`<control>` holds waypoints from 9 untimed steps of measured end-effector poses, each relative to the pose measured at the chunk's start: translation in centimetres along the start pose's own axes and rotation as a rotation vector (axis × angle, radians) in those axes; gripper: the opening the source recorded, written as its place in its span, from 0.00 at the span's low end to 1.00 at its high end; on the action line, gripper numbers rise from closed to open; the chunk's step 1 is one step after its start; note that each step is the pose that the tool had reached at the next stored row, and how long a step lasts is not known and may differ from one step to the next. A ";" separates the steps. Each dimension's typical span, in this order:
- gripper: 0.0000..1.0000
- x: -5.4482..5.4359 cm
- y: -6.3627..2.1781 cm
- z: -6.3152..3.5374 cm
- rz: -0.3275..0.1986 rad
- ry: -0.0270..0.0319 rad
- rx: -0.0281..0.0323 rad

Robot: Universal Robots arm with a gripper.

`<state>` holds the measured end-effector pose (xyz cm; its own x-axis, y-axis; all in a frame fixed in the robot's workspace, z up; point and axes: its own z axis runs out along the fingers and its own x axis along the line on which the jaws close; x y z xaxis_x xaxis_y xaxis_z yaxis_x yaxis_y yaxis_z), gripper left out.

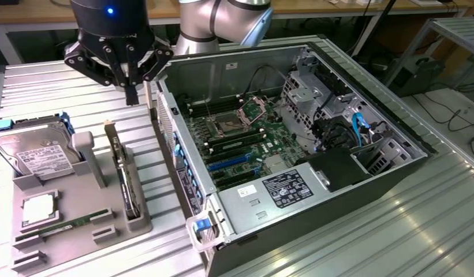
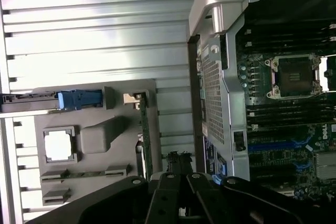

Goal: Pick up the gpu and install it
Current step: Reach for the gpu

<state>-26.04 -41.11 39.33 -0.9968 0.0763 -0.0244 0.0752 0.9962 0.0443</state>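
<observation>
In the exterior view the gripper [image 1: 131, 97] is hanging over the ribbed metal table [image 1: 59, 86]. Its fingers are drawn together to a single tip and are gripping nothing. It is hovering just beside the perforated wall of the open computer case [image 1: 169, 138]. The gpu [image 1: 123, 167] is standing on its long edge in a slot of the grey tray [image 1: 75, 199], to the exterior view's left of the case. It is lying clear of the gripper, with its bracket end pointing toward it. On the same tray the hard drive [image 1: 36, 151] is sitting upright in its holder, while the processor [image 1: 38, 208] is lying flat and the memory stick [image 1: 67, 224] is standing on its edge. Inside the case the motherboard [image 1: 237, 138] is lying exposed. In the wrist view the gripper [image 2: 178, 162] is showing its fingertips pressed together and empty. The gpu [image 2: 143, 135] is appearing as a thin edge-on strip in the tray [image 2: 123, 150]. It is sitting near the fingertips without touching them, between the processor [image 2: 59, 145] and the case [image 2: 215, 93]. The hard drive [image 2: 79, 99] is standing at the tray's far end.
</observation>
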 end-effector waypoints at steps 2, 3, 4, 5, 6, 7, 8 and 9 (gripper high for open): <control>0.11 0.3 -0.08 -0.01 0.000 0.0000 0.0000; 0.11 0.5 -0.12 -0.02 0.000 0.0000 0.0000; 0.11 0.7 -0.16 -0.02 0.000 0.0000 -0.0001; 0.11 0.9 -0.21 -0.03 0.000 0.0000 0.0000; 0.11 1.1 -0.25 -0.03 0.000 -0.0001 -0.0001; 0.11 1.3 -0.29 -0.04 0.000 -0.0001 -0.0001; 0.11 1.4 -0.33 -0.04 0.000 -0.0001 -0.0001; 0.11 1.6 -0.37 -0.05 0.000 -0.0001 -0.0001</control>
<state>-27.69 -41.36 39.33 -0.9968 0.0762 -0.0245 0.0751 0.9962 0.0444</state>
